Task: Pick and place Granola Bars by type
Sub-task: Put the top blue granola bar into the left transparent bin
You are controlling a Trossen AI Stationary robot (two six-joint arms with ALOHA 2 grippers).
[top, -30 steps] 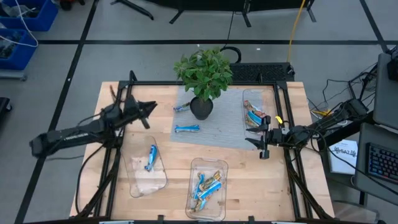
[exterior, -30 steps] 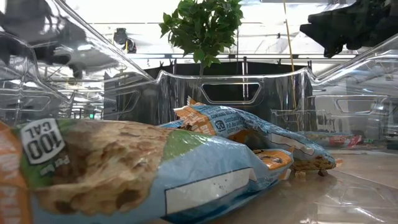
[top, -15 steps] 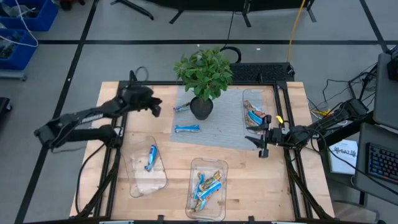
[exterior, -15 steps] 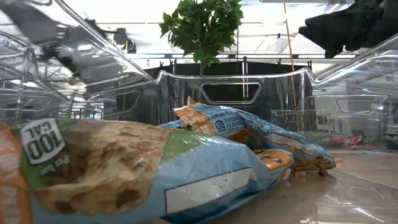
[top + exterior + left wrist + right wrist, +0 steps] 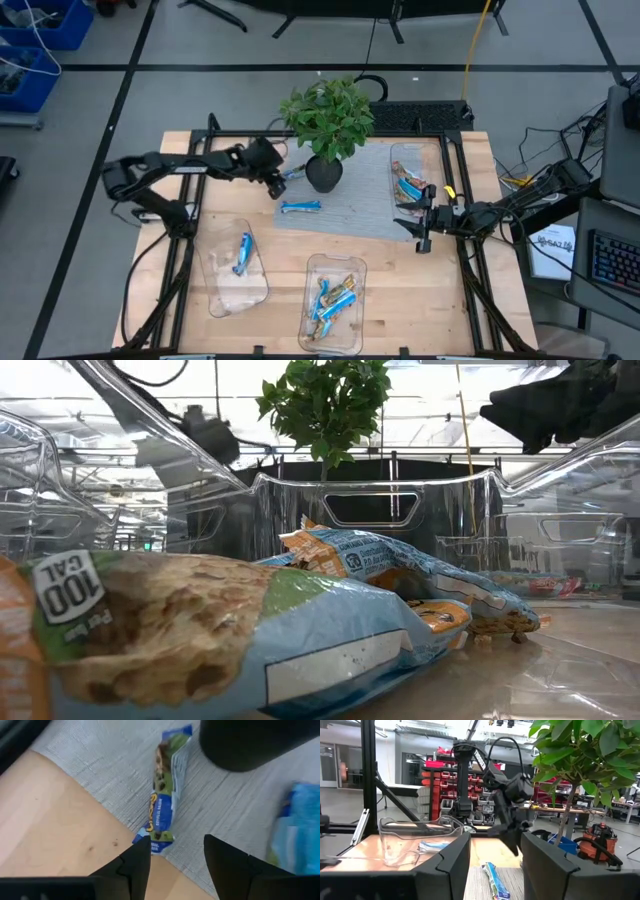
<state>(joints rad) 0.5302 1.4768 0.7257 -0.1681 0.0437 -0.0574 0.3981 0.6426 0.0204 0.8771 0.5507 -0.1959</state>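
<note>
I have the left end effector [image 5: 277, 181] low over the far-left corner of the grey mat [image 5: 350, 215], its fingers [image 5: 134, 865] spread wide with nothing between them. Through its wrist camera I see a green-and-blue granola bar [image 5: 165, 790] lying flat on the mat, its near end just beyond the gap between the fingers and close to the mat's edge. The black pot [image 5: 324, 174] of the plant [image 5: 330, 115] stands just beside that bar. A second blue bar [image 5: 301, 207] lies on the mat nearer the front. The right end effector [image 5: 418, 226] waits at the mat's right edge, fingers parted and holding nothing, beside the right tray [image 5: 428, 152] that holds a few bars. The front-left tray [image 5: 222, 293] holds one blue bar [image 5: 242, 253]; the front-centre tray [image 5: 356, 267] holds several. All of this rests on the wooden surface [image 5: 285, 275].
</note>
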